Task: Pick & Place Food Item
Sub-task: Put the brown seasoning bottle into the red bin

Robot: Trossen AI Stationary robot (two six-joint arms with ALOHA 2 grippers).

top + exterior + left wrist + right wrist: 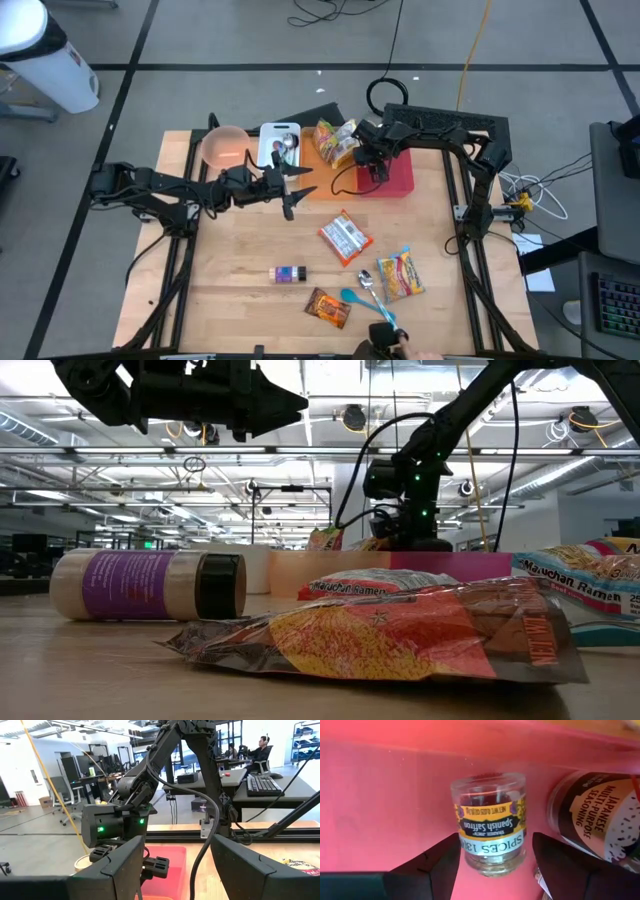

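A small glass saffron jar (489, 805) lies on its side on the floor of the pink bin (380, 795), the bin standing at the table's far middle (402, 182). My right gripper (495, 842) points steeply down into the bin (377, 172), open, one finger on each side of the jar's lower end. My left gripper (298, 190) hovers level above the table left of the bin, open and empty, and faces the right arm (125, 825). My right gripper comes at the saffron jar from above with a finger (437, 862) at each side of its label end (492, 851). Whether the fingers touch the glass, I cannot tell. The jar rests on the bin's floor.
A dark seasoning jar (600, 815) lies beside the saffron jar in the bin. A chips bag (337, 140), a white tray (279, 143) and a pink bowl (222, 147) stand at the back. Ramen packs (345, 238), a snack bag (328, 307), a purple-labelled jar (288, 274) and spoons (362, 292) lie nearer the front.
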